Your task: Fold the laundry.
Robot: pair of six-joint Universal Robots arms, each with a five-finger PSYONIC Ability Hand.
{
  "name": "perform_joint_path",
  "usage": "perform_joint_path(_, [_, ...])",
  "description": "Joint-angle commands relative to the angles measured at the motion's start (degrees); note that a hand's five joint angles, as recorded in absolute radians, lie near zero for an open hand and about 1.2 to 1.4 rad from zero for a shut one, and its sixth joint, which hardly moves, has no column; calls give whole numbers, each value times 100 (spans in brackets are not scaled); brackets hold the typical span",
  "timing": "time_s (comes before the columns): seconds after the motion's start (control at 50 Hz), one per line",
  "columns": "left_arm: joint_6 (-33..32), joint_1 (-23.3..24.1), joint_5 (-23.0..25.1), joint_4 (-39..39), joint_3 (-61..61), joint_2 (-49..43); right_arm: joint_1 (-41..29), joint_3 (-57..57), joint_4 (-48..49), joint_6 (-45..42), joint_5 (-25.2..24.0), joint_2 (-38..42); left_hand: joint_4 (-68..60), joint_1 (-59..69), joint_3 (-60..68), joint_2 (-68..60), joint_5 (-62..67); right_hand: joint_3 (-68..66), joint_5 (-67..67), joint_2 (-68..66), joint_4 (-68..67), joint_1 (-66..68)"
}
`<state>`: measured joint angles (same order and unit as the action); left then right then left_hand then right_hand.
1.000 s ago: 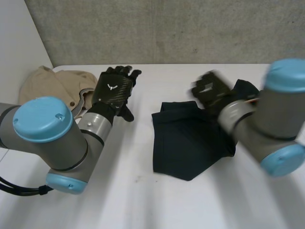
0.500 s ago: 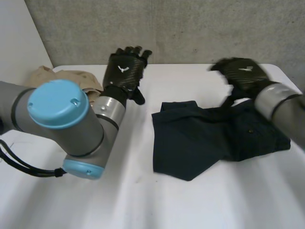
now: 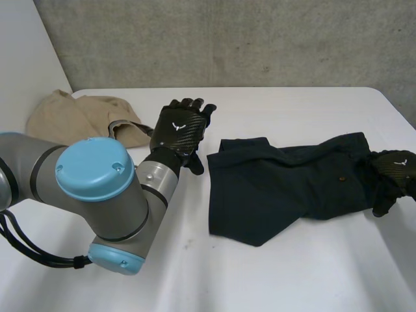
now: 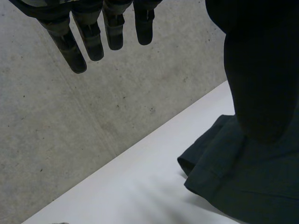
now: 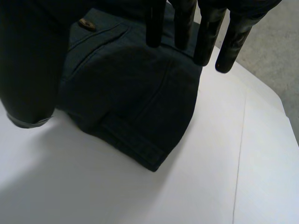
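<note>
A dark navy garment (image 3: 279, 188) lies spread across the white table (image 3: 260, 279), its long end reaching right. My left hand (image 3: 181, 130) hovers open just left of the garment's far left corner, fingers straight; in its wrist view the fingers (image 4: 88, 37) point at the wall, with the garment's hem corner (image 4: 224, 182) below the thumb. My right hand (image 3: 394, 170) sits at the garment's right end. In the right wrist view its fingers (image 5: 205, 37) are straight and apart from the thumb, over the waistband end (image 5: 135, 88) with a button (image 5: 85, 23).
A beige garment (image 3: 78, 117) lies crumpled at the table's back left, behind my left arm. A concrete wall (image 3: 260, 39) runs along the table's far edge. The table's right edge is close to my right hand.
My right hand swung from the garment's middle out to its right end, and the cloth now stretches out rightward. My left hand drifted right, closer to the garment.
</note>
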<state>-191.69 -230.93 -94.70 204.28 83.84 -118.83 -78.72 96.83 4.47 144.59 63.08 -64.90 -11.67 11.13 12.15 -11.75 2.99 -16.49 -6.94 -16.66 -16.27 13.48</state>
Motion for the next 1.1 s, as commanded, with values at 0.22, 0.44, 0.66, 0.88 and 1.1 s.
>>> perform_joint_path(0.22, [0,-14,4,-3,71,-9,94,-120,476,16,-67,460,167,-113,-215,175,-299,-1461,-1417,-1444,-1483,1762])
perform_joint_path(0.44, [0,-49,4,-3,71,-9,94,-270,651,16,20,698,167,-113,-215,175,-299,-6317,-6272,-6300,-6338,6618])
perform_joint_path(0.66, [0,-93,-5,-3,71,-9,147,-463,643,-640,924,295,167,-113,-215,175,-299,-6351,-6306,-6334,-6373,6652])
perform_joint_path(0.88, [0,-154,-13,6,62,17,-1211,-1138,89,-1820,1356,-155,167,-113,-215,175,-299,-6351,-6306,-6334,-6373,6652])
perform_joint_path(1.1, [0,-225,-40,24,54,132,-3560,-843,71,-2425,813,-296,167,-113,-215,175,-299,-6351,-6306,-6334,-6373,6652])
